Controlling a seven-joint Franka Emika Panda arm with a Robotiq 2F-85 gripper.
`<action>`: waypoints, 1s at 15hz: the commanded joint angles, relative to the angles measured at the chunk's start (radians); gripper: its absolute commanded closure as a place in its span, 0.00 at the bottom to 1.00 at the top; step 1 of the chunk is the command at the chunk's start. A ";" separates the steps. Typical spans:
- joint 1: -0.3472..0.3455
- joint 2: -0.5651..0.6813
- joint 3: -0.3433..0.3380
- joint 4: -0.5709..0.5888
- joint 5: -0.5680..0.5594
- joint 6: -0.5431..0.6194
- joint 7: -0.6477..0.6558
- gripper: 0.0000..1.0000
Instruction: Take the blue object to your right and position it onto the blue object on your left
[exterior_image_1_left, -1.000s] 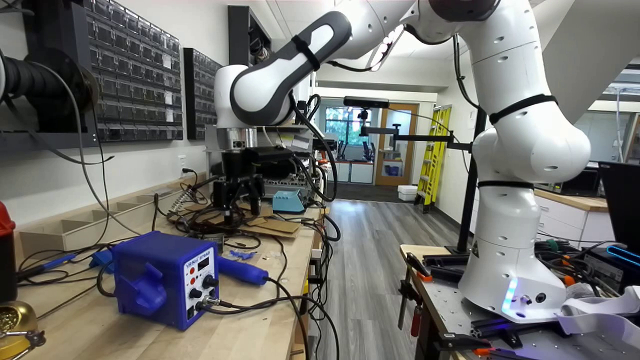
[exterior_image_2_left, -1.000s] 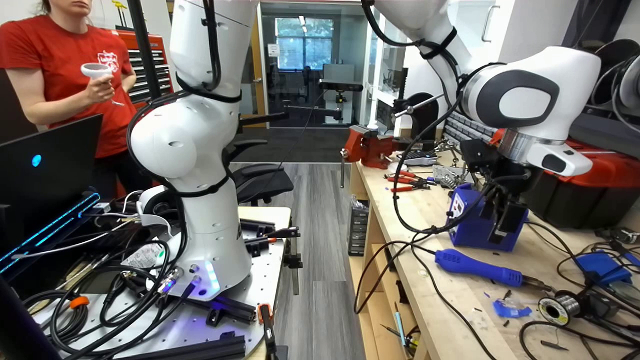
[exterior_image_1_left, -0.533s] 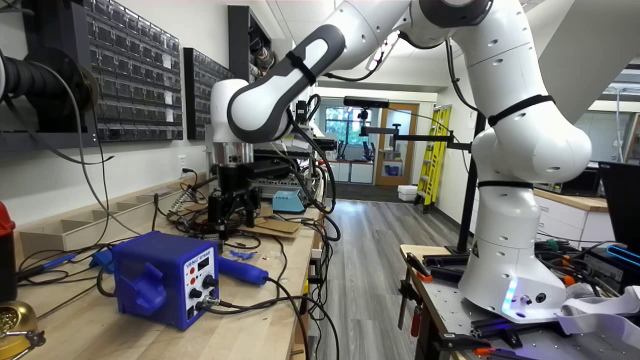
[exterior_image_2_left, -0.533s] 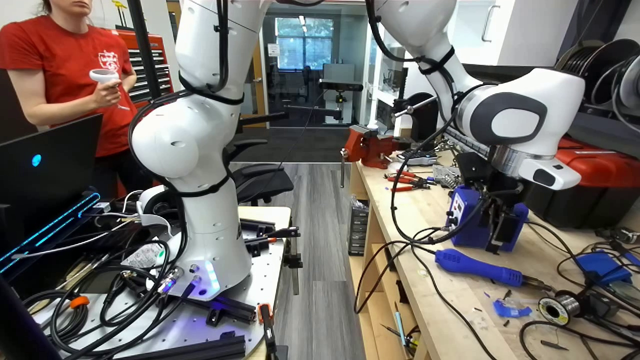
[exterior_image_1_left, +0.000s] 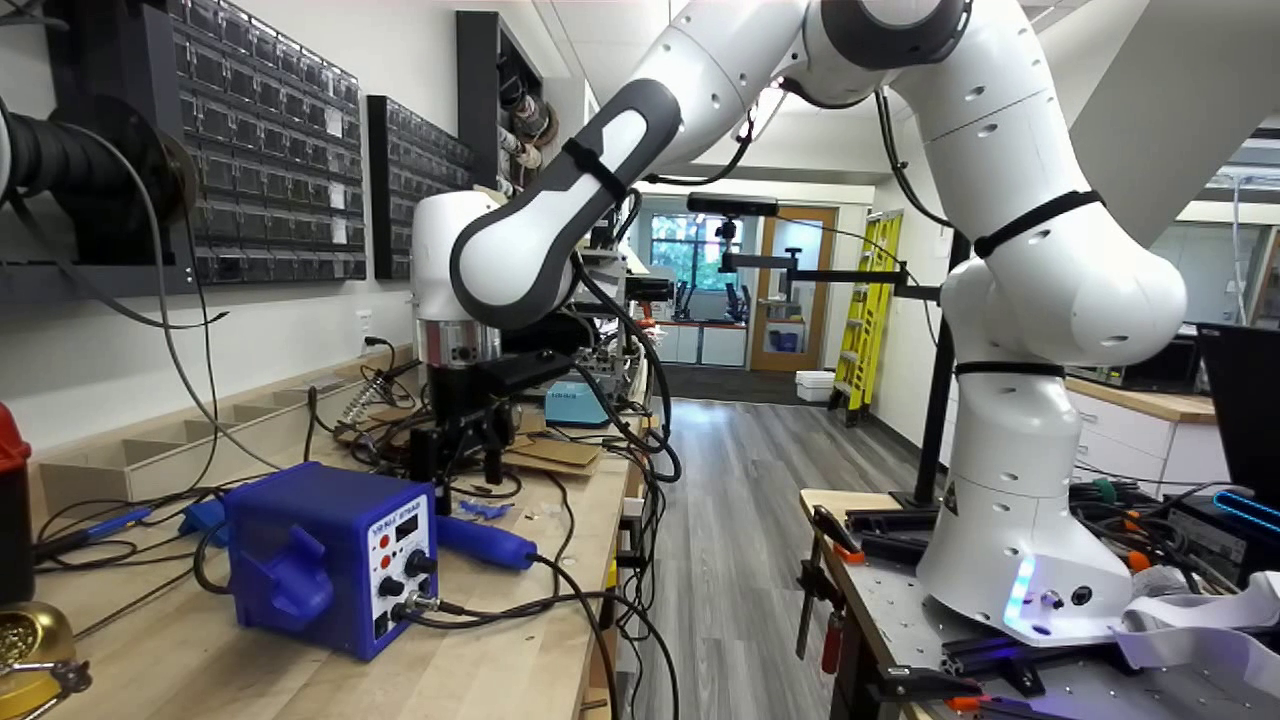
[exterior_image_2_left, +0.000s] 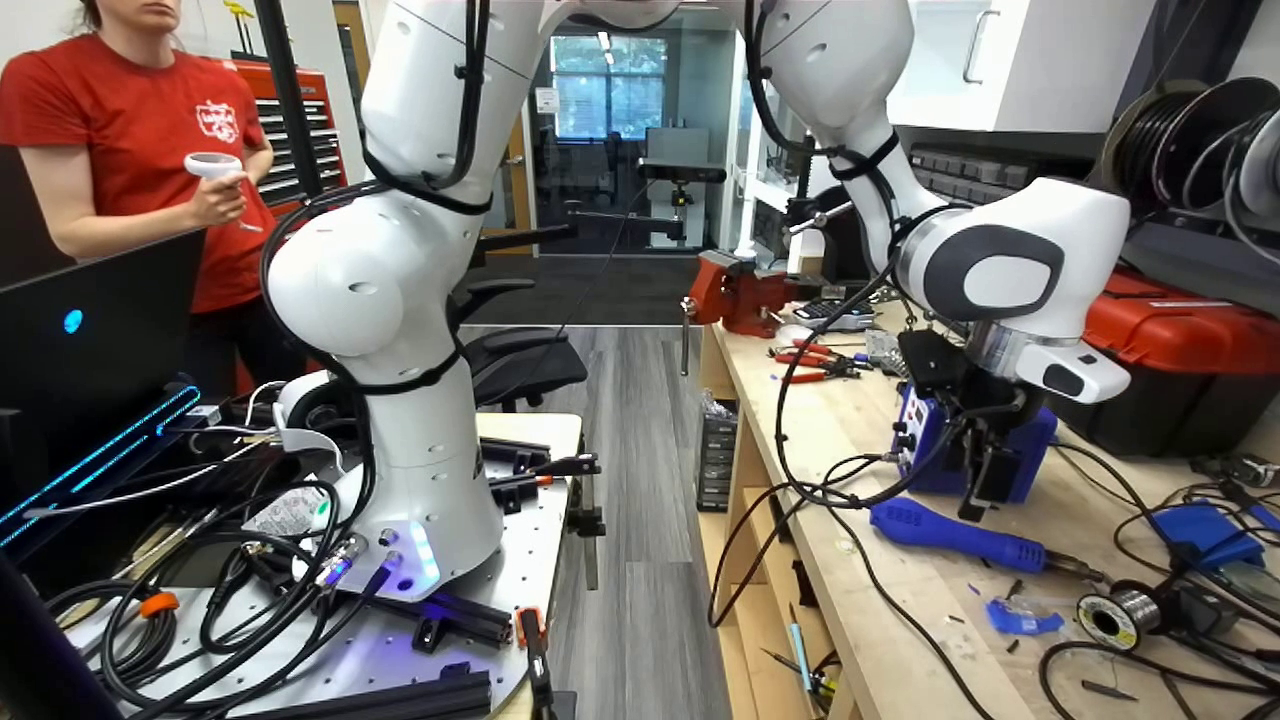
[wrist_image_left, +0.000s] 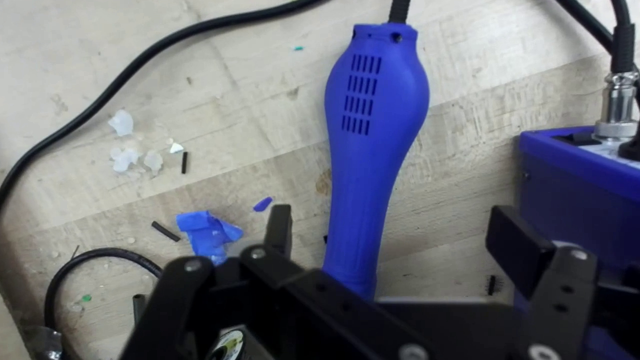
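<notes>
Surface (exterior_image_1_left: 490, 655): pale wood, which is carrying the task's two blue things in all three views.
Blue handle tool (wrist_image_left: 370, 125): is lying on the surface just beside the blue bench unit (exterior_image_1_left: 330, 560); its bulging, vented end is giving out a black cord (wrist_image_left: 399, 10), and in an exterior view its darker thin end (exterior_image_2_left: 1075, 568) is lying near a solder spool (exterior_image_2_left: 1118, 615).
Front panel (exterior_image_1_left: 410, 545): is covering one face of the upright unit and is bearing red buttons (exterior_image_1_left: 384, 541), dark knobs (exterior_image_1_left: 421, 562) and a dark display (exterior_image_1_left: 406, 527); a metal connector (exterior_image_1_left: 420, 602) is sitting low on it.
Pincer (wrist_image_left: 398, 240): is hanging over the tool with its jaws standing wide apart, and is gripping nothing; it is hanging a short way above the surface.
Fingers (wrist_image_left: 280, 227): in the wrist view they are showing on either side of the tool's slimmer part, with wood between; one finger is overlapping the unit there, and whether it is touching, I cannot tell.
Arm (exterior_image_1_left: 715, 90): white, it is arching from its base (exterior_image_1_left: 1000, 570) to above the surface.
Blue scrap (wrist_image_left: 205, 232): is lying crumpled on the surface, near the tool.
Teal box (exterior_image_1_left: 577, 402): is standing farther along the surface, well apart from the unit.
Toolbox (exterior_image_2_left: 1170, 340): red-lidded and black, it is standing behind the unit in an exterior view.
Person (exterior_image_2_left: 150, 170): is wearing red, standing behind the arm's base and holding a white handset (exterior_image_2_left: 228, 168).
</notes>
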 joint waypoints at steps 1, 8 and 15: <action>0.017 0.008 -0.020 -0.025 -0.018 0.046 0.020 0.00; 0.013 0.032 -0.023 -0.048 -0.007 0.079 0.010 0.00; 0.002 0.080 -0.020 -0.047 0.013 0.141 -0.006 0.00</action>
